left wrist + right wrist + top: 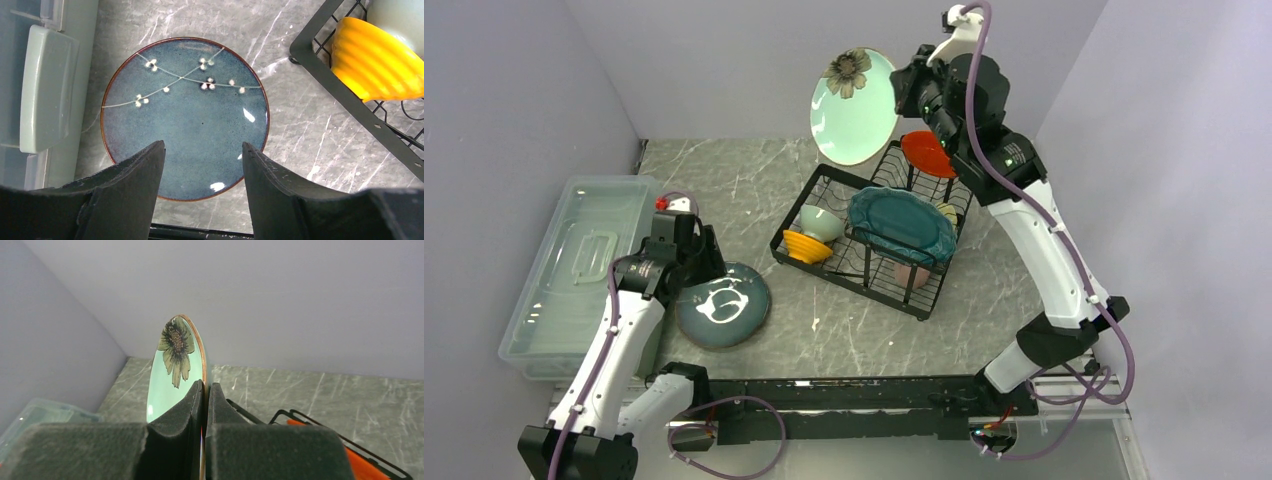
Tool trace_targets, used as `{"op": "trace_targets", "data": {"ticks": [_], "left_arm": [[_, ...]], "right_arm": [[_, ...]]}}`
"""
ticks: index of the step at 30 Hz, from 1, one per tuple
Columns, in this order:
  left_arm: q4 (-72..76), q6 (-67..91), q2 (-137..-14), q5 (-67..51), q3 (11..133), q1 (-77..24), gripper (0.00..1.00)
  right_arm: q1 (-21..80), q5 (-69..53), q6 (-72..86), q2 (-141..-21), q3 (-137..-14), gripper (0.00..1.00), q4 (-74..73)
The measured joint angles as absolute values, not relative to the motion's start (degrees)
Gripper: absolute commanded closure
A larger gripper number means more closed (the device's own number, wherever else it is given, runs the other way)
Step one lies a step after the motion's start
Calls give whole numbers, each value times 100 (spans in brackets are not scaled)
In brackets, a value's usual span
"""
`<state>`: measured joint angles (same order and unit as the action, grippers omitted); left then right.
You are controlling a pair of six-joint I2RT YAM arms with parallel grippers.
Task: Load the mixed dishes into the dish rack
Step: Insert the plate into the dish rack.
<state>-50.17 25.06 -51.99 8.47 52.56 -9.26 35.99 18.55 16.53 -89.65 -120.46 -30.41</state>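
My right gripper (906,92) is shut on the rim of a pale teal plate with a dark flower (852,108), held high on edge above the far end of the black wire dish rack (824,262); the plate also shows in the right wrist view (172,370). The rack holds a dark teal plate (902,222), a small orange-red plate (926,152), an orange-yellow bowl (805,246), a pale green bowl (821,221) and a pink mug (911,274). My left gripper (203,150) is open above a dark blue-teal plate with white blossoms (185,115) lying flat on the table (723,306).
A clear plastic lidded bin (574,268) stands at the left, close beside the left arm. The rack's near corner with the orange-yellow bowl (372,62) is right of the flat plate. Walls enclose the table at left, back and right.
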Motion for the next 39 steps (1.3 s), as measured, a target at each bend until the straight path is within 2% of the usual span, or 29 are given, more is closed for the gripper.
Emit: {"op": "trace_targets", "data": {"ticks": [13, 27, 39], "left_arm": [[-5011, 2484, -5227, 838, 5234, -926, 36], [-4995, 2467, -5227, 816, 5225, -926, 36], [-4976, 2462, -5186, 711, 5194, -926, 36]], "right_arm": [[2246, 1192, 1708, -8866, -11933, 100, -3035], [974, -222, 1597, -7708, -10370, 100, -2773], [276, -1549, 1278, -7122, -9303, 100, -2069]]}}
